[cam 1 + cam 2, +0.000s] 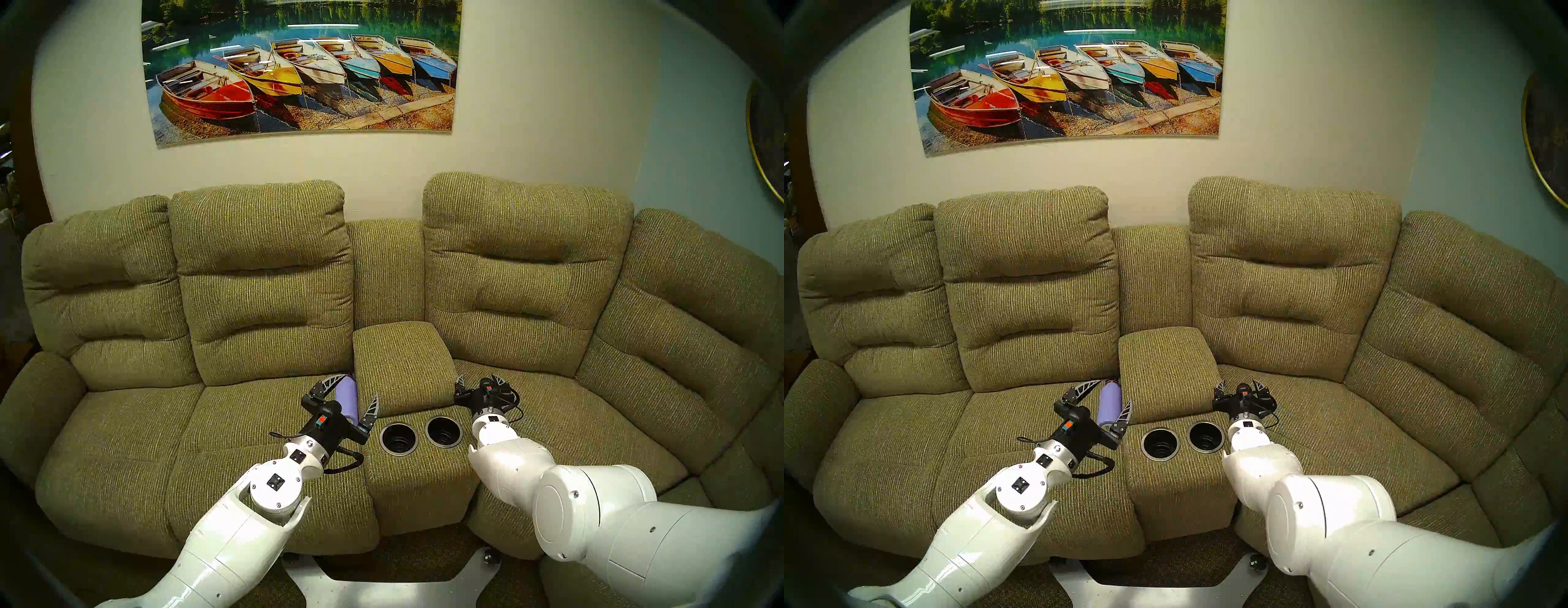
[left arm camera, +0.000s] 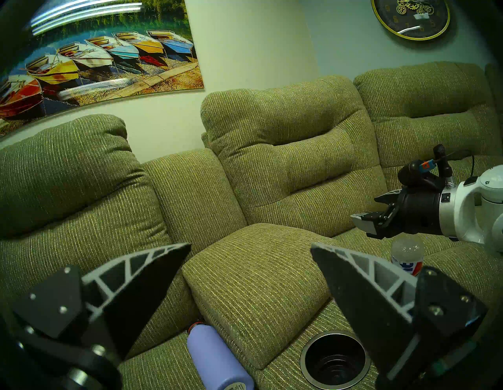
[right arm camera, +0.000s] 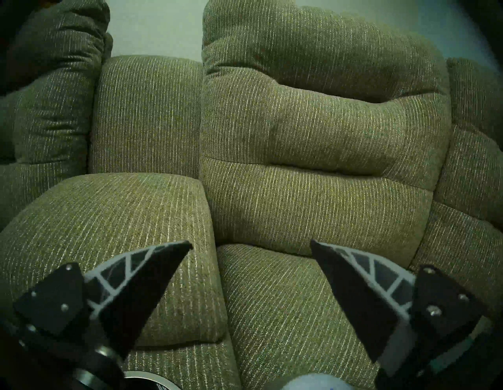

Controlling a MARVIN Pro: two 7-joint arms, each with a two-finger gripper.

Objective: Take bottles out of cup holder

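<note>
Standing nearest the robot, the two round black cup-holder wells with silver metal rims [image 1: 399,433] sit side by side in the olive-green fabric console [image 1: 418,471]. Both wells show only their stepped black floors; neither holds a bottle, so the removal looks complete.

Left of the console, the left gripper [image 1: 355,387] hangs over the seat cushion with its jaws spread wide and nothing between them. Beneath it the lavender metal flask with dark reddish screw cap [image 2: 217,356] lies on its side in the crease where the left seat meets the console, cap pointing toward the backrest. It is judged rigid, fairly heavy and smooth, apt to roll on the fabric; a grip across mid-body would serve best.

Right of the console, the right gripper [image 3: 251,246] also stands wide and empty, pointing toward the backrest. The small clear plastic bottle with red-white-blue label [image 2: 407,252] stands upright on the right seat cushion just below that gripper; its cap cannot be made out. It is judged light and thin-walled, liable to dent or tip; the labelled waist is the sound place to hold it.

Beyond, the padded console lid [image 1: 401,356] lies closed, then the sofa backrests [image 1: 263,271], the boat picture [image 1: 301,68] and a round wall clock [image 2: 411,19].
</note>
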